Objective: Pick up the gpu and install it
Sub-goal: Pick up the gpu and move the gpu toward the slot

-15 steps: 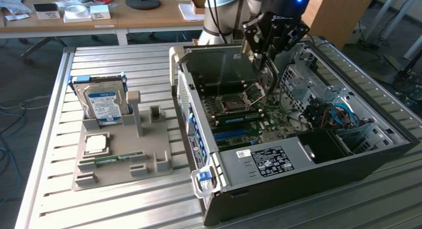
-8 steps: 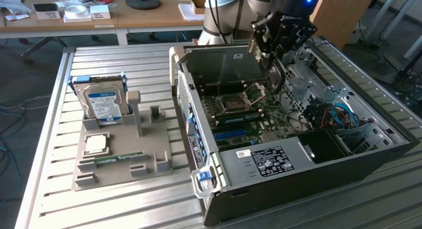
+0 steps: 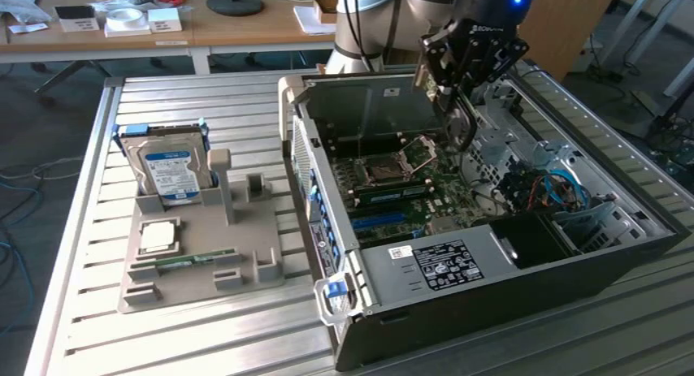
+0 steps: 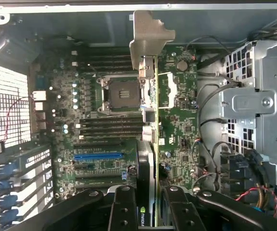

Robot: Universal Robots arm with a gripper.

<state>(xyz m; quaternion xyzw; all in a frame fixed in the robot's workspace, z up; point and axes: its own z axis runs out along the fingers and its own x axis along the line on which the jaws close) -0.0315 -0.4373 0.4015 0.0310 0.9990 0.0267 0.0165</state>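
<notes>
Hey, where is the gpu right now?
In the gripper, clamped between its fingers: the gpu hangs edge-on over the motherboard in the open case, just beside the CPU socket, at the exterior view's upper right.

We see a desk point(image 3: 195, 343) of ribbed, silvery metal slats. Two things rest directly on it. A flat grey moulded holder point(image 3: 255, 242) sits toward the exterior view's left. Just beside it, toward the exterior view's right, an open black computer case point(image 3: 488, 311) lies on its side, open face up.
</notes>
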